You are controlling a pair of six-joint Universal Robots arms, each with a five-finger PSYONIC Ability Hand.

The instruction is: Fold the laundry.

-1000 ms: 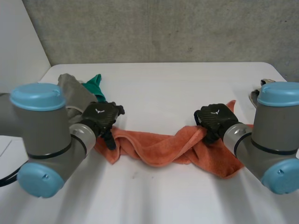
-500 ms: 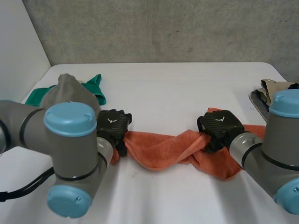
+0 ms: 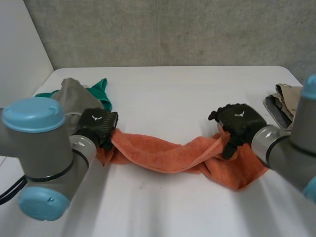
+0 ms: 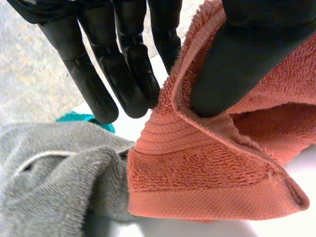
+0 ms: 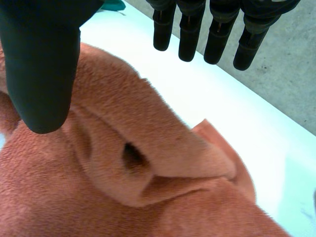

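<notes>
Towel (image 3: 163, 155): plain orange terry, with a ribbed band woven along its hem. My left hand (image 3: 98, 126) and right hand (image 3: 238, 121): black. My arms (image 3: 47, 145): grey with light-blue caps. Table (image 3: 173, 94): white. Three other cloths: grey cloth (image 3: 74, 96), green cloth (image 3: 101, 91), beige cloth (image 3: 289, 96).

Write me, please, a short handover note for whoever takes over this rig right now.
Left hand pinches the orange towel at its left end. Right hand is open, thumb resting on the towel's right end. The towel stretches twisted between them on the table; grey garment, green cloth and beige garment lie at the sides. The towel is not yet folded: untwist, flatten, fold it.
</notes>
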